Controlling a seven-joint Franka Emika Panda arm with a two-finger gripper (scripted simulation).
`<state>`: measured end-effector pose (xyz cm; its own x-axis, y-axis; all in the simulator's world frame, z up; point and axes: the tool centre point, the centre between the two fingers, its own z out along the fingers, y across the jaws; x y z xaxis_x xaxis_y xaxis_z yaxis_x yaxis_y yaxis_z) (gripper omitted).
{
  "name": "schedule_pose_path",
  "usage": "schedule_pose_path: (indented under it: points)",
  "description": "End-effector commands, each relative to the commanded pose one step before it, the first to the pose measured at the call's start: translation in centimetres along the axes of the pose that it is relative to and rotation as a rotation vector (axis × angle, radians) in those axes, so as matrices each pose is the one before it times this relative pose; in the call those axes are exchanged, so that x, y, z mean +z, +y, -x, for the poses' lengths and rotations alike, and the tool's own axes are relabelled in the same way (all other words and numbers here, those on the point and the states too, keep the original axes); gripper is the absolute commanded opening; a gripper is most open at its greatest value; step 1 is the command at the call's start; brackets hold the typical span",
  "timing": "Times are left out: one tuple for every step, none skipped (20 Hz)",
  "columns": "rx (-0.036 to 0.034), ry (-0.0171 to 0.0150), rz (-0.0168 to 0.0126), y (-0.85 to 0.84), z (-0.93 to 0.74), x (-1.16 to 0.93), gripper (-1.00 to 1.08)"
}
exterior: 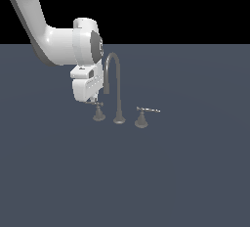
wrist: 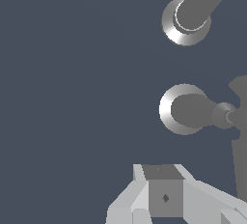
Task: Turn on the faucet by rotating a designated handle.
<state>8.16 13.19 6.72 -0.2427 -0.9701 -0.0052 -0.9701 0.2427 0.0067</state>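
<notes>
Approach step: gripper [exterior: 92, 102] just above the handle [exterior: 99, 112]; finger spread can't be told. Next: push lever sideways

light: even, dim | shadows: none cast | focus: sharp | glare: none

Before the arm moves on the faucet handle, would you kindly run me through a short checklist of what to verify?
1. Gripper above the left handle, the one on the spout-tip's side: ok.
2. Finger touching the lever: cannot tell.
3. Jaws open or shut: cannot tell.
4. Gooseneck spout clear of the wrist: close, cannot tell.
5. Other handle with the bright-tipped lever untouched: ok.
</notes>
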Motion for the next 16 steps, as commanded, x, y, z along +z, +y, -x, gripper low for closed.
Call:
schedule_pose_path:
  points:
    - [0.00993,0.00478,-0.00633,-0.139,0.015,0.195,-1.00]
    - [0.00065,0.00036,-0.00039,-0.008,-0.001,0.014,-1.00]
    - [0.00000,0.00000,0.00000,0.000,0.000,0.000,-1.00]
    - [0.00000,0.00000,0.00000,0.000,0.000,0.000,-1.00]
    - [0.00000,0.00000,0.00000,0.000,0.000,0.000,-1.00]
    - [-0.00131,-0.00025,0.00092,0.032,0.016,0.005,-1.00]
    - [0.00000,0.00000,0.00000,0.331,0.157,0.004,-1.00]
    - [0.00000,0.00000,0.00000,0.334,0.159,0.004,-1.00]
    - [0.00000,0.00000,0.00000,0.336,0.160,0.004,-1.00]
    - [0.00039,0.00009,-0.00028,0.329,0.140,-0.010,-1.00]
    - [0.00000,0.00000,0.00000,0.342,0.163,0.004,-1.00]
    - [0.00000,0.00000,0.00000,0.344,0.165,0.004,-1.00]
    - [0.00000,0.00000,0.00000,0.347,0.166,0.004,-1.00]
    - [0.00038,0.00008,-0.00029,0.339,0.147,-0.010,-1.00]
    - [0.00000,0.00000,0.00000,0.352,0.170,0.004,-1.00]
    - [0.00000,0.00000,0.00000,0.354,0.172,0.004,-1.00]
